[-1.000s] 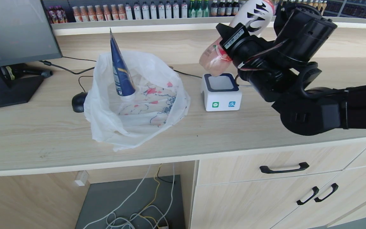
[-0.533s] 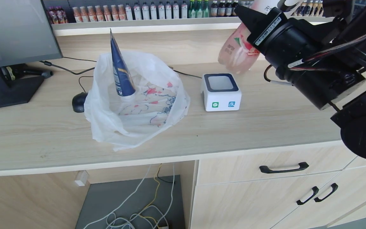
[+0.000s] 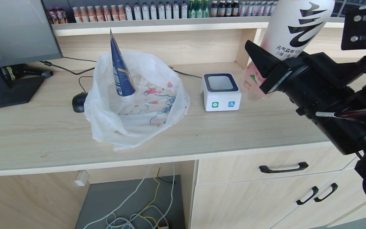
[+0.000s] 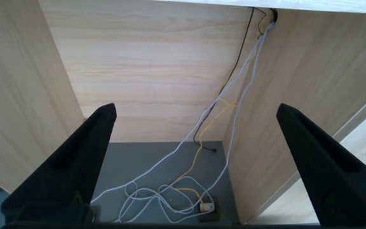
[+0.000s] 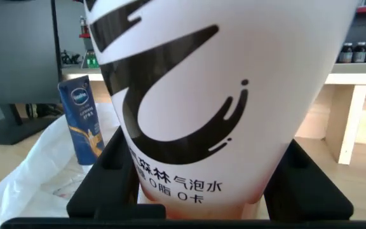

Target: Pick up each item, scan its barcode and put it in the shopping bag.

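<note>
The right gripper [image 3: 267,68] is clamped round the drink bottle [image 3: 292,28], its black fingers on either side of the lower body. A second ago the bottle hung tilted with its base just over the scanner [image 3: 221,91] window. The arm has since swung it right and nearer, so it now hangs tilted in the air, just beside the scanner's right side and above the counter [image 3: 265,127].

That suggests the scan pass is over. The bottle has moved away from the shopping bag [image 3: 138,95], which lies left of the scanner and already holds a blue tube [image 3: 119,70], so it must travel back across.

The bottle wears a white sleeve with bold black brushstrokes, shading to peach pink near its base. The left gripper [image 4: 196,111] hangs spread wide below the counter.
</note>
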You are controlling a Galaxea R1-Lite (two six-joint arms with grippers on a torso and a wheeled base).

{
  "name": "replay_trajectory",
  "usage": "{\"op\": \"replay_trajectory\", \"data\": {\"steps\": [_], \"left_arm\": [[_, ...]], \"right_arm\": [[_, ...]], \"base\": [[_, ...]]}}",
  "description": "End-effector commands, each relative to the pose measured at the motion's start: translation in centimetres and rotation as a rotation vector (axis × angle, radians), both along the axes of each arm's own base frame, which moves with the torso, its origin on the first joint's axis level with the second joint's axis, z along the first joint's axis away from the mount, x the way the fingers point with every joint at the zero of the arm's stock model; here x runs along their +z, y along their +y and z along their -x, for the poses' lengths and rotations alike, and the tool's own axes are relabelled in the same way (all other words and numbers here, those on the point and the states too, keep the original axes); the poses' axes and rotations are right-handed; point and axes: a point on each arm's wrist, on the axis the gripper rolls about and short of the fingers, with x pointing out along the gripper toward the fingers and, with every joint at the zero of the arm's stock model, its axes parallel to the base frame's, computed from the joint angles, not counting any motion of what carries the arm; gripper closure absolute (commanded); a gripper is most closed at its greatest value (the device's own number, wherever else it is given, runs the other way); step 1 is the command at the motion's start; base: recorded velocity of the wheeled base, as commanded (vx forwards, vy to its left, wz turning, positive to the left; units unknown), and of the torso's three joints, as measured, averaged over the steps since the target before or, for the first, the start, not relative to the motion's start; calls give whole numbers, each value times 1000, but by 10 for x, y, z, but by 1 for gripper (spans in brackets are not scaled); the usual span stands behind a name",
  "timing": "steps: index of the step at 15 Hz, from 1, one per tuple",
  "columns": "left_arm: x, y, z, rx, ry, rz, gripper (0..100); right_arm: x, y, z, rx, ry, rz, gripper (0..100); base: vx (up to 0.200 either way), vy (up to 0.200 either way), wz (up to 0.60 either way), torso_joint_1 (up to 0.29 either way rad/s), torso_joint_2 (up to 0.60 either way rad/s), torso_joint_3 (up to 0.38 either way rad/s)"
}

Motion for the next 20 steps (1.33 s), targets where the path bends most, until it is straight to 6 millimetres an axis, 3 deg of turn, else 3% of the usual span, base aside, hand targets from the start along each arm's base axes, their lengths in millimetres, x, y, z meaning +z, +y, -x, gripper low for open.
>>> {"op": "replay_trajectory", "data": {"steps": [1, 5, 9, 14, 20], "left_arm": [[0, 0, 0, 1, 0, 0, 0], [0, 0, 0, -1, 0, 0, 0], [0, 0, 0, -1, 2, 0, 0], [0, 0, 0, 1, 3, 0, 0], [0, 0, 0, 1, 3, 3, 0]], "right_arm": [[-10, 0, -1, -13, 17, 29, 100], [-5, -16, -15, -93, -13, 16, 100], [-1, -39, -37, -202, -37, 1, 100], [-3, -31, -53, -199, -41, -1, 100], [-3, -32, -50, -198, -40, -4, 100]], "base": [[0, 0, 0, 0, 0, 0], [0, 0, 0, 0, 0, 0], [0, 200, 0, 1, 0, 1], [0, 200, 0, 3, 4, 1], [0, 200, 0, 3, 4, 2]]}}
